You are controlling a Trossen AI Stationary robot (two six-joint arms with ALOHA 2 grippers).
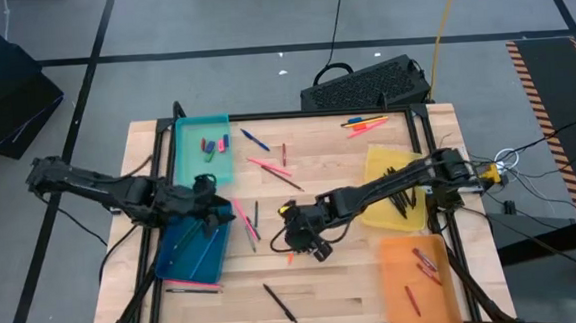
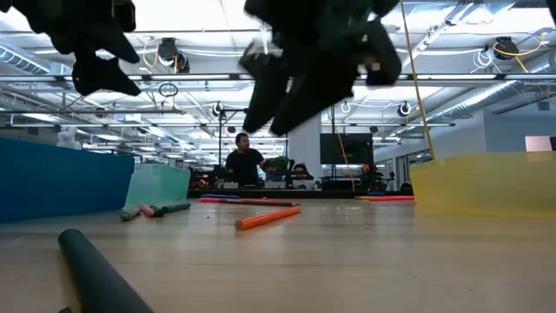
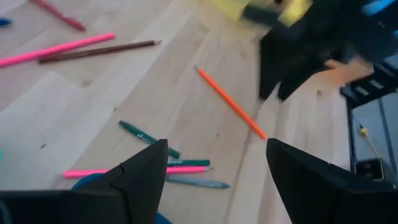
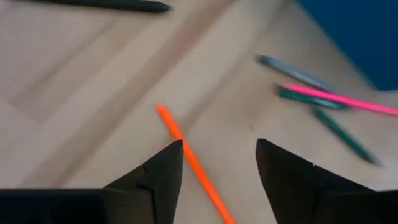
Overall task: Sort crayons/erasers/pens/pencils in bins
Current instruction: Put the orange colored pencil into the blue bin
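Near the middle of the table (image 1: 306, 291), the right gripper (image 1: 306, 243) hangs just above the wood with its fingers spread apart and nothing between them; an orange stick (image 4: 193, 163) lies on the boards right below it, slanted, partly under the gap between the fingers. The left gripper (image 1: 214, 214) sits at the table's left side over the far end of the dark blue bin (image 1: 191, 253), its fingers also spread and empty. The teal bin (image 1: 203, 152) at the far left corner holds a few erasers (image 1: 214, 145). The yellow bin (image 1: 388, 190) lies by the right edge, the orange bin (image 1: 415, 269) at the near right corner with crayons (image 1: 426, 263) inside. Pink and dark pens (image 1: 247, 222) lie loose beside the blue bin
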